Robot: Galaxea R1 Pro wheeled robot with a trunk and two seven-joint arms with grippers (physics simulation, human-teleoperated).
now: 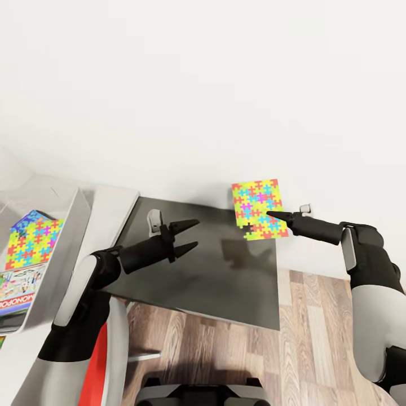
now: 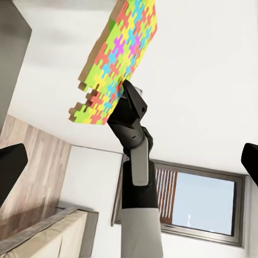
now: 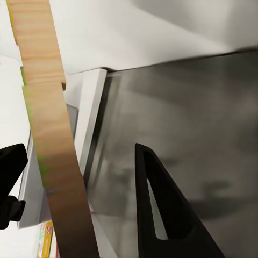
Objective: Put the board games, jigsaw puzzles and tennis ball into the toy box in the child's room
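My right gripper is shut on a bright multicoloured jigsaw puzzle, holding it upright in the air over the dark end of the table. In the left wrist view that puzzle stands on the right arm's fingertips. The right wrist view has it edge-on, a wood-coloured strip between the black fingers. My left gripper hangs open and empty beside the table end. The light-grey toy box at far left holds a second jigsaw puzzle and a Monopoly board game. The tennis ball is out of view.
The table's dark top stands above the wood-plank floor. A white wall rises close behind. A dark-framed window appears in the left wrist view.
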